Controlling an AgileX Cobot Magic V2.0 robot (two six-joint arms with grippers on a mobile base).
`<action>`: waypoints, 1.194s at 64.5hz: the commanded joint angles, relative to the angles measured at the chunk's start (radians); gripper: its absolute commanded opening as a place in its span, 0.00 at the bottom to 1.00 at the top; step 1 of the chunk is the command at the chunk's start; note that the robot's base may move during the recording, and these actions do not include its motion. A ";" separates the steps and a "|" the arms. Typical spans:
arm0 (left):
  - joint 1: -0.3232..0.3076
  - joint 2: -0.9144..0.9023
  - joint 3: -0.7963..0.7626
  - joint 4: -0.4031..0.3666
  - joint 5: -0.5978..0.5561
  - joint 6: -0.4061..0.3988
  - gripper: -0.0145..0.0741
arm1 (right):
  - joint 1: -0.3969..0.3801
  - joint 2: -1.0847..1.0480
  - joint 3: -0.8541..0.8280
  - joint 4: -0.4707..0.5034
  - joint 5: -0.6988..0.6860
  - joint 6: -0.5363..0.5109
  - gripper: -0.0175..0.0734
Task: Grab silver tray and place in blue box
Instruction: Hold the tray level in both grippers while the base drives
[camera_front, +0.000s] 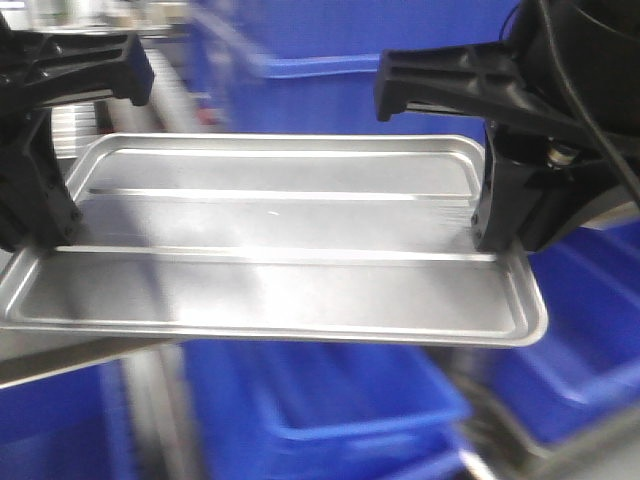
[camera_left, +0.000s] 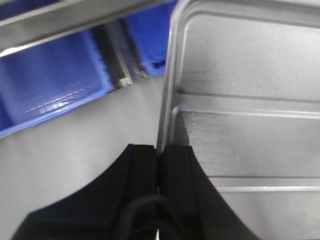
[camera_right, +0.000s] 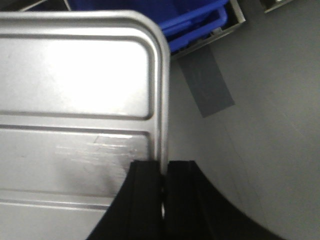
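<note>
The tray (camera_front: 270, 270) hangs in the air, roughly level, carried by its two short edges. The left gripper (camera_left: 159, 156) has its jaws pinched narrow on the left rim, one finger on each side of the lip. The right gripper (camera_right: 164, 169) clamps the right rim in the same way, about midway along it. Both long edges are free, with nothing touching them. A blue box (camera_front: 345, 415) sits open below the tray's near edge, well apart from it, and more blue crates (camera_front: 330, 50) stand behind. The wrist views show bare grey floor (camera_right: 270, 140) beyond each gripped edge.
</note>
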 joint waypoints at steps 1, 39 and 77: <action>-0.003 -0.029 -0.026 0.042 0.005 -0.021 0.05 | -0.003 -0.036 -0.019 -0.049 0.022 -0.003 0.25; -0.003 -0.029 -0.026 0.042 0.005 -0.021 0.05 | -0.003 -0.036 -0.019 -0.049 0.022 -0.003 0.25; -0.003 -0.029 -0.026 0.042 0.005 -0.021 0.05 | -0.003 -0.036 -0.019 -0.049 0.030 -0.003 0.25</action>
